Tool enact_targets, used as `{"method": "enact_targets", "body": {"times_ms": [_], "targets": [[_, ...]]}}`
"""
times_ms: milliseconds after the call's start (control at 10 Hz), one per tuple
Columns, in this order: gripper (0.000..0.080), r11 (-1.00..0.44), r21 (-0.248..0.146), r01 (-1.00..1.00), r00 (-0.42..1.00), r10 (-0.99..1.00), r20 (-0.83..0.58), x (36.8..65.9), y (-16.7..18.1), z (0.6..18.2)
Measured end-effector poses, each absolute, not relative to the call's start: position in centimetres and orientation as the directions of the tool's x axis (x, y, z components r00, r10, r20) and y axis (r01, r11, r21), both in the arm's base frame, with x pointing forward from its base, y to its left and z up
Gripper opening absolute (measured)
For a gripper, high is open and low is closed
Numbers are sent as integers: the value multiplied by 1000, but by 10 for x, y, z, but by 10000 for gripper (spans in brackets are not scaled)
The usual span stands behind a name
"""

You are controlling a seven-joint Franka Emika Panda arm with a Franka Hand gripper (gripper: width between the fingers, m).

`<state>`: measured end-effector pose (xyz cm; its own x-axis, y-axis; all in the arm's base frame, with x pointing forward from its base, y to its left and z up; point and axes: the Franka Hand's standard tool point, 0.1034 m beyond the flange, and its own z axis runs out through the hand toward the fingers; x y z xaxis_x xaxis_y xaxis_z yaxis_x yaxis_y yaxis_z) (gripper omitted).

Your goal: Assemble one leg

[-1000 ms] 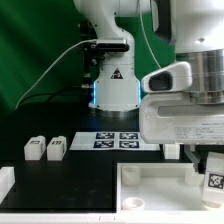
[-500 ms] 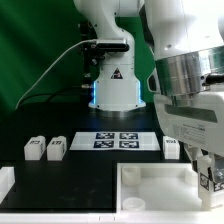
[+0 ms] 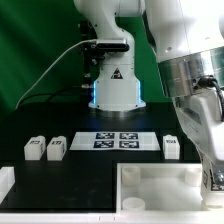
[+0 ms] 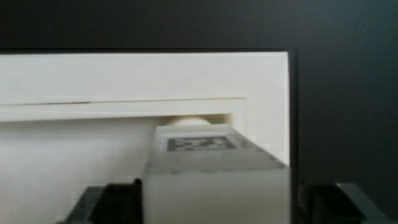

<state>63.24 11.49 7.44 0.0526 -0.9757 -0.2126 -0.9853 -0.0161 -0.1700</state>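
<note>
Step in hand: screwing one leg (image 4: 210, 172) into its corner hole on the white square top (image 3: 160, 178). The gripper (image 4: 221, 203) is clamped on the leg. In the wrist view a finger (image 4: 118, 203) presses each side face and the block fills the gap between them, with its tag (image 4: 201, 143) facing the camera. A rounded corner socket of the top shows at the far end. Past it lies the top's pale surface and a raised rim; no hole can be made out there. In the exterior view the gripper and its load sit at about 4 o'clock, low over the top's corner and half cut off by the frame edge, so how far the leg is in cannot be told. The top lies on the black worktop (image 3: 90, 170) at 5 o'clock. Three spare legs lie loose: two side by side at 8 o'clock (image 3: 33, 149) (image 3: 56, 148), and one at 4 o'clock (image 3: 172, 147) just behind the top. The marker board (image 3: 118, 140) is at 6 o'clock in front of the arm base (image 3: 112, 88). Next move, judged: open, turn the gripper back, grip the leg again and twist it further in. Risk: a tilted twist jams or nudges the top.
</note>
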Motion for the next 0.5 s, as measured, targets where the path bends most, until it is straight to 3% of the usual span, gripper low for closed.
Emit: {"method": "enact_targets", "body": {"times_ms": [100,200,500], "targets": [[490,-110,-167,-980,143,-969,-203,630,118,75],[614,-298,-193,-935,331,-928,-172,633,119,78],[648,-671,-214,-710,699,-709,-95,633,122,82]]}}
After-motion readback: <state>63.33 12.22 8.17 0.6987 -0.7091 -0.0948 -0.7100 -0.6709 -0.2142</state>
